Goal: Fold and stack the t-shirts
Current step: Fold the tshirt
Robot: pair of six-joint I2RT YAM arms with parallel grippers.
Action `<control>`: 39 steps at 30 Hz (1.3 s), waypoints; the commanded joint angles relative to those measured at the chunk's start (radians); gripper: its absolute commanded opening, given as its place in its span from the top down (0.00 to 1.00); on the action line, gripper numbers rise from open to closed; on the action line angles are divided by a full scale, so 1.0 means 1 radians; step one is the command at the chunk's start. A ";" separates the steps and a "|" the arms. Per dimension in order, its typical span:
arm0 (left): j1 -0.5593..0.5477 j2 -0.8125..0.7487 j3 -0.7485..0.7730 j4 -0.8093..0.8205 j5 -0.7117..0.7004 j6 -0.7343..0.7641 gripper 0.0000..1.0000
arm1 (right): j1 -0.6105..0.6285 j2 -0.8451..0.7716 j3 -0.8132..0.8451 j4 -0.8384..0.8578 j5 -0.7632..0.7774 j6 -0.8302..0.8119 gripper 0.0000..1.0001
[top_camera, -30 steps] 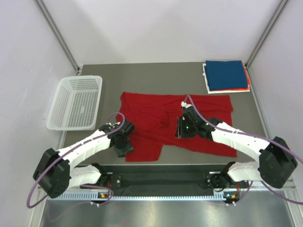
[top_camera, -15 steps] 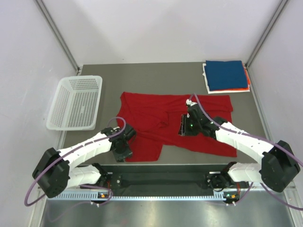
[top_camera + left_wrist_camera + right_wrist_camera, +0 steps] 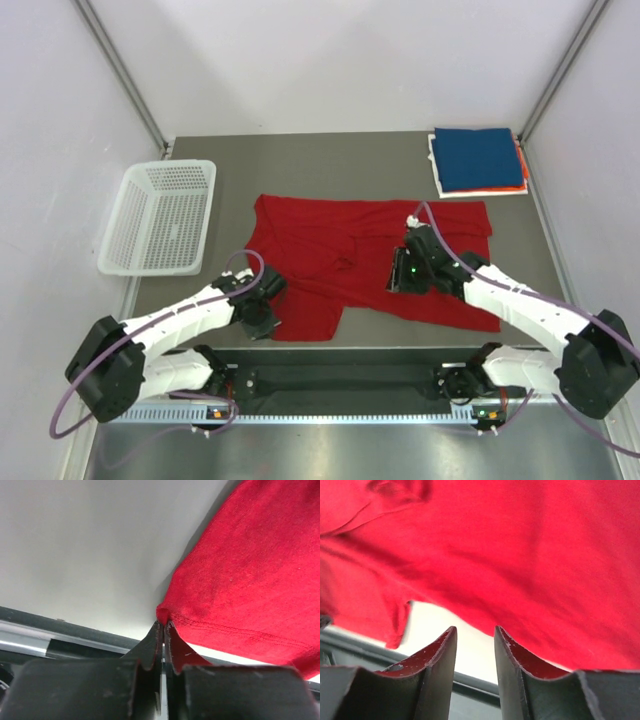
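Left gripper clamps tight on the near-left hem corner of the large bright red cloth t-shirt, spread across the grey table's middle. Right gripper hovers part-open by the shirt's near hem, empty (nothing between its jaws). Fold's beginning, I'd judge; right needs its own grip next.

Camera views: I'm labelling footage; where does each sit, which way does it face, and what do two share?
Top external: above and behind the bases, looking down on the grey table and spread bright red t-shirt; left arm and right arm show.
Left wrist: on the left arm, looking along the left gripper, shut on the shirt's corner.
Right wrist: on the right arm, looking past the open right gripper at the shirt's hem.
Shared: both wrist views show that shirt over the table.
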 commanded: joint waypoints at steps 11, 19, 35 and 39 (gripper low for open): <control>-0.001 -0.166 0.225 -0.044 -0.119 0.147 1.00 | -0.468 -0.128 0.037 -0.488 0.087 0.334 0.53; 0.001 -0.310 0.208 -0.004 -0.133 0.243 1.00 | -0.807 -0.001 0.083 -0.605 0.119 0.220 0.29; 0.001 -0.401 0.214 0.035 -0.069 0.320 1.00 | -1.012 -0.033 -0.034 -0.576 0.179 0.302 0.68; 0.001 -0.425 0.234 0.019 -0.087 0.315 1.00 | -1.013 -0.018 -0.034 -0.565 0.193 0.330 0.68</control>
